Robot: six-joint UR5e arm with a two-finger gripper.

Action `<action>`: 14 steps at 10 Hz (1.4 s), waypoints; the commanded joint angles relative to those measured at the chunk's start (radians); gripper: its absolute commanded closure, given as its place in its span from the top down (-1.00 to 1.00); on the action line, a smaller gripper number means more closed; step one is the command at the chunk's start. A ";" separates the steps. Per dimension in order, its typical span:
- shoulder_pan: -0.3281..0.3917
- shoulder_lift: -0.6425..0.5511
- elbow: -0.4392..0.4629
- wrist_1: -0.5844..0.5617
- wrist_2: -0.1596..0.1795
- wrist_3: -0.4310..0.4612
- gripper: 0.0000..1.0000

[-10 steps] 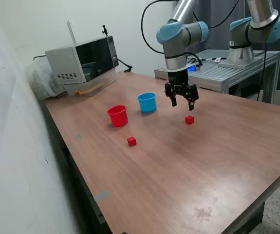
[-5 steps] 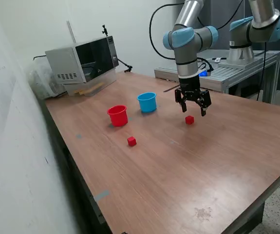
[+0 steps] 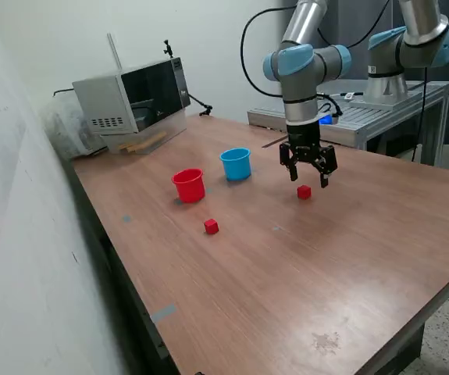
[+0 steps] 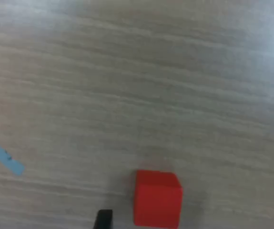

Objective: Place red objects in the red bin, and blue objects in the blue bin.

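Observation:
Two small red cubes lie on the wooden table: one [image 3: 304, 192] just below my gripper [image 3: 309, 177], the other [image 3: 211, 226] nearer the table's front, toward the exterior view's left. The wrist view shows the first cube [image 4: 157, 198] close up, with a dark fingertip [image 4: 103, 219] beside it. My gripper is open and empty, hovering a little above that cube. The red bin [image 3: 188, 185] and the light blue bin [image 3: 236, 163] stand upright side by side to the exterior view's left of the gripper. No dark blue cubes are in view.
A microwave [image 3: 130, 98] stands at the table's back corner at the exterior view's left. A second arm [image 3: 411, 47] stands on a metal bench behind the table. A small strip of blue tape [image 4: 6, 160] is stuck on the tabletop.
My gripper has moved toward the exterior view's right, from beside the blue bin to above the red cube, and has barely moved in the last half second. The cubes and bins have not moved.

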 commanded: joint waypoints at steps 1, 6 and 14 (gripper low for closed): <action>-0.006 0.022 0.005 -0.032 0.000 0.001 1.00; -0.023 0.042 -0.001 -0.055 -0.003 0.003 -1.00; -0.046 -0.120 -0.031 0.062 -0.017 0.000 -1.00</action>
